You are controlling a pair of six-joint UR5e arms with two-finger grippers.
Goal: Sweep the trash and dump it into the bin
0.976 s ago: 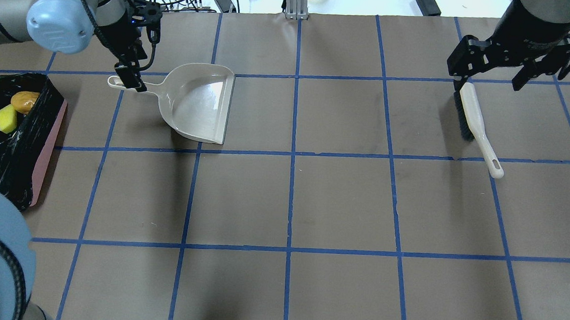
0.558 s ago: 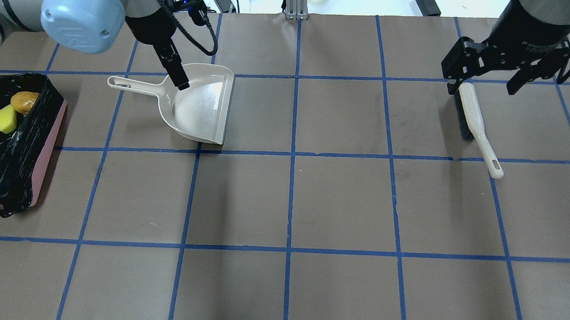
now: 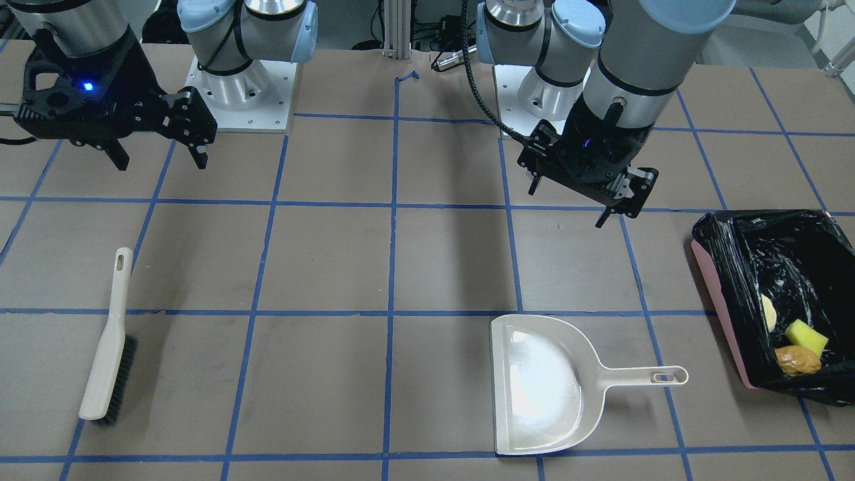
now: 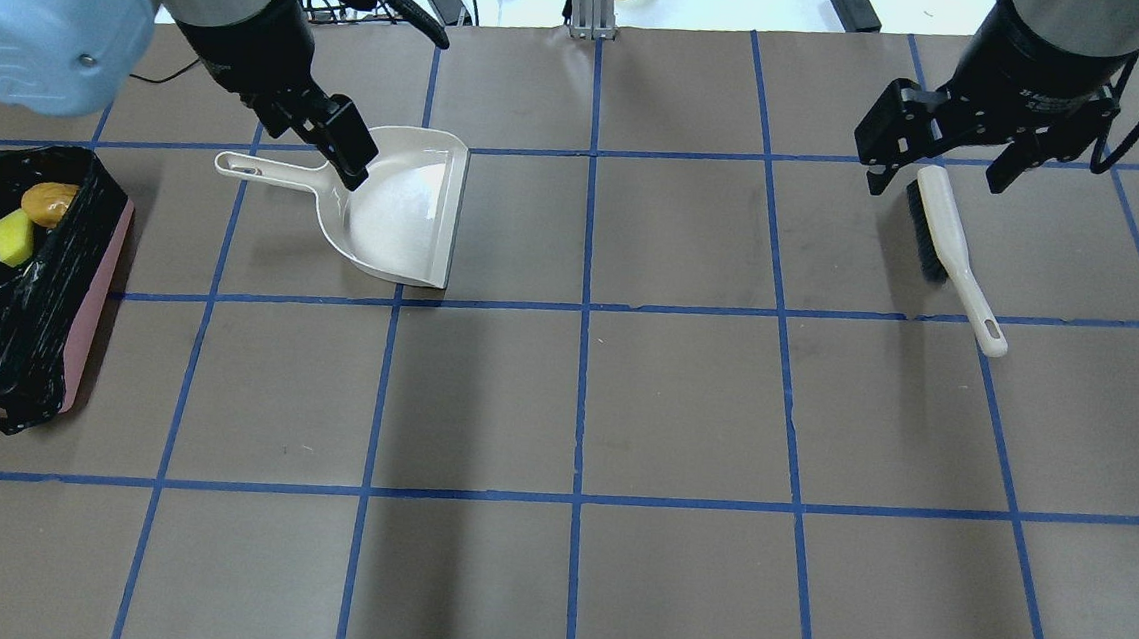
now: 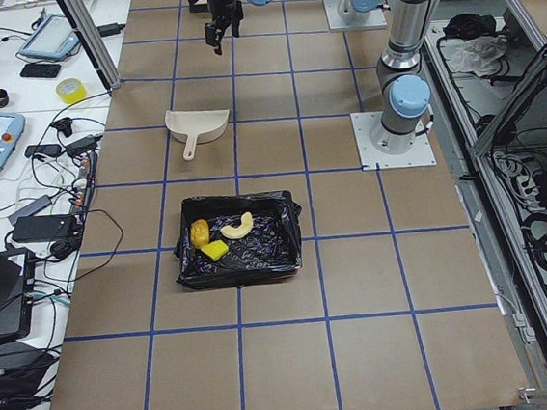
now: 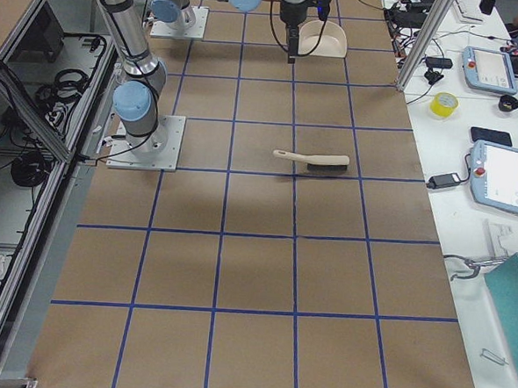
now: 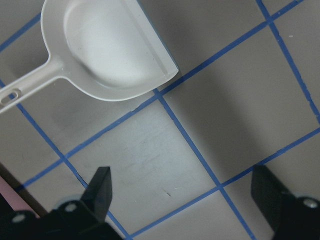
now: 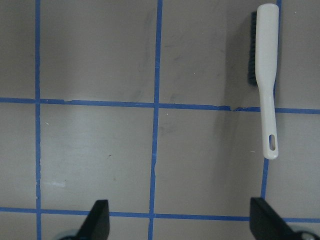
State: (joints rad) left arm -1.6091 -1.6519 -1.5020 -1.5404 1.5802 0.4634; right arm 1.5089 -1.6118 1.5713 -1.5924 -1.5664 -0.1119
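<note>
Since a second ago the left tool (image 3: 568, 204) has gone off the dustpan (image 3: 541, 381) handle (image 3: 641, 377) and risen, and now it hangs above the rear of the pan, jaws spread and holding nothing. Also the right tool (image 3: 160, 157) has drifted a little; it is released too and hovers over the brush (image 3: 107, 354) without touching it. Dustpan and brush lie where they were, flat on the tabletop (image 3: 334, 267), well apart from each other.

All the trash I can find is already in the bin (image 3: 718, 294), at the robot's left end: the lump (image 3: 798, 361) and the sponge (image 3: 806, 336) are touching in one corner, and the bread (image 3: 769, 312) is just beside them against the bag (image 3: 801, 254). I see no trash on the tabletop, so I judge the task is practically finished.

About handling, I believe all three pieces are light. The sponge is soft and would squash under pressure, the lump is rounded and would probably roll, and the bread looks stiff. So I would push them with bristles and not pinch them. The pan looks like thin, stiff, smooth plastic, maybe slippery; its narrow handle is the place to take hold, near the pan body for less swing. The bag is glossy and loose; for moving the bin I would grip the pink wall, not the bag.
</note>
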